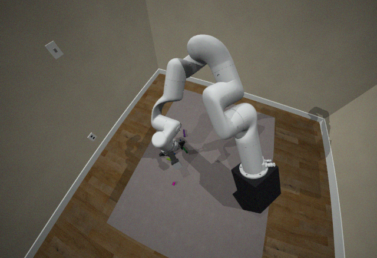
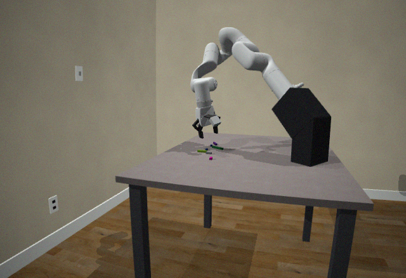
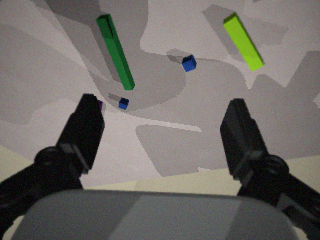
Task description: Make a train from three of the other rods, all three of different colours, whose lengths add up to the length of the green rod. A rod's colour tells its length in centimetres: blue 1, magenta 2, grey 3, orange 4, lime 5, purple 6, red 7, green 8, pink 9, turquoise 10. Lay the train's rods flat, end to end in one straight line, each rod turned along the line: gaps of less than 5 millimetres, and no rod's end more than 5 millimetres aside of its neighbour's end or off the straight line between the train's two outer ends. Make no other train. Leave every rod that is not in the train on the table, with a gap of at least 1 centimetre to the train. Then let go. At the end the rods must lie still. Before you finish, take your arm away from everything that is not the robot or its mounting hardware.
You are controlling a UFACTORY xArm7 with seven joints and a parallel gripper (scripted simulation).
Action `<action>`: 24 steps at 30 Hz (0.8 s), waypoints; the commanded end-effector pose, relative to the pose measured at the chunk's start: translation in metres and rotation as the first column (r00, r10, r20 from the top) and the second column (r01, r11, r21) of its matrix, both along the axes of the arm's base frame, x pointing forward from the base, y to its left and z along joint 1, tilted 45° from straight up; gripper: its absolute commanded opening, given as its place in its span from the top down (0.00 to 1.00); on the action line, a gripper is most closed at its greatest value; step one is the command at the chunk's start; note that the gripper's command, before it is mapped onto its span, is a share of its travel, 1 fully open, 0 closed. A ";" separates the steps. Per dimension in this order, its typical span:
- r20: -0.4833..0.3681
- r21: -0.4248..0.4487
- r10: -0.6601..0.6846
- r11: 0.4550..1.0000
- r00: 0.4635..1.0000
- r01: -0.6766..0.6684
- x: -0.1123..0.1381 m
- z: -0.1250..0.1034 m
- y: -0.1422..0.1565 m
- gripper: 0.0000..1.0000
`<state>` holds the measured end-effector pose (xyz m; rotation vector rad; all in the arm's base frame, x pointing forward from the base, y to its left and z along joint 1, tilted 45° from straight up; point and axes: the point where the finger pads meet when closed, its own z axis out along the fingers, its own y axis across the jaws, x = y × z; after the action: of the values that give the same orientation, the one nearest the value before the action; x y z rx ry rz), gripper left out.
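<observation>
My gripper (image 3: pixel 162 111) is open and empty, and hangs well above the rods on the table (image 2: pixel 208 133). In the wrist view the long green rod (image 3: pixel 116 51) lies at the upper left and the lime rod (image 3: pixel 243 41) at the upper right. One blue cube (image 3: pixel 189 63) lies between them, and a second blue cube (image 3: pixel 123 103) lies by the green rod's near end. A purple rod (image 3: pixel 100 105) is almost hidden behind my left finger. A magenta rod (image 2: pixel 210 158) lies apart, nearer the table's middle. A grey rod (image 2: pixel 208 152) lies next to the lime rod (image 2: pixel 201 151).
The arm's black base block (image 2: pixel 304 127) stands at the table's right rear. The rods cluster near the table's far left edge (image 1: pixel 179 150). The table's left edge shows as a pale strip under my fingers in the wrist view.
</observation>
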<state>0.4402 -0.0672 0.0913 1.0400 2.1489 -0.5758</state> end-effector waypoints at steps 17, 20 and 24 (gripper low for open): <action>-0.145 -0.072 0.260 0.960 0.955 -0.272 -0.005 -0.025 0.018 0.00; -0.145 -0.072 0.260 0.960 0.955 -0.272 -0.005 -0.025 0.018 0.00; -0.145 -0.072 0.260 0.960 0.955 -0.272 -0.005 -0.025 0.018 0.00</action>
<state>0.4346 -0.0504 0.0667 0.6815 2.3031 -0.6228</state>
